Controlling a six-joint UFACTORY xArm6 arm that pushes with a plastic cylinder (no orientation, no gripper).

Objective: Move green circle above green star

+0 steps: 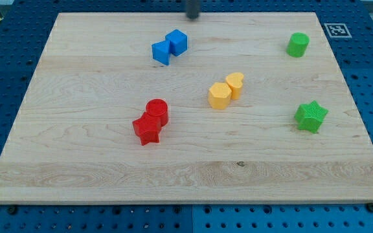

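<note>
The green circle (297, 44) stands near the board's top right corner. The green star (311, 116) lies below it, near the right edge at mid height. My tip (192, 17) shows at the view's top centre, at the board's top edge, far left of the green circle and just up and right of the blue blocks.
A blue cube (177, 41) touches another blue block (161, 52) at top centre. Two yellow blocks (234, 85) (219, 96) sit side by side in the middle. A red cylinder (157, 111) touches a red star (147, 130) at lower left of centre. The wooden board (76, 162) lies on blue pegboard.
</note>
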